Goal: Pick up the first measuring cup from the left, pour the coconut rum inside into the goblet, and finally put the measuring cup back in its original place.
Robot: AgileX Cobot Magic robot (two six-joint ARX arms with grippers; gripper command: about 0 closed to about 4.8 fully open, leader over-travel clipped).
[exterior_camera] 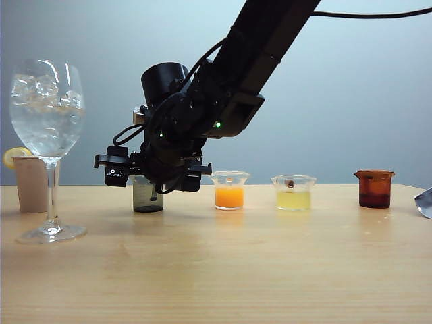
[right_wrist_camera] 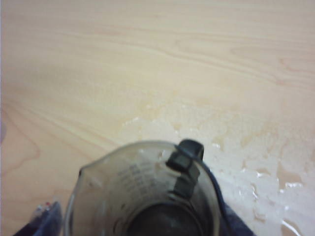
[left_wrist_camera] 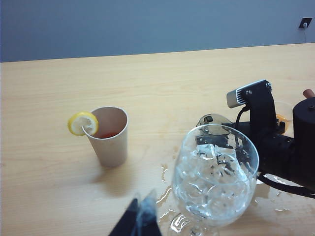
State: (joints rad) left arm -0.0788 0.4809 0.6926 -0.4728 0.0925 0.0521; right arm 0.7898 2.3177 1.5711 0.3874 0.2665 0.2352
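while the exterior view hides it, the open right hand (exterior_camera: 158,177) straddles the first measuring cup (right_wrist_camera: 142,196).

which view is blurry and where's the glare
Right wrist view: the smoky grey-green measuring cup sits soft, out of focus. Exterior view: sharp, with white glare streaks on the tall clear stemmed goblet. Left wrist view: wet patches glint on the wooden table.
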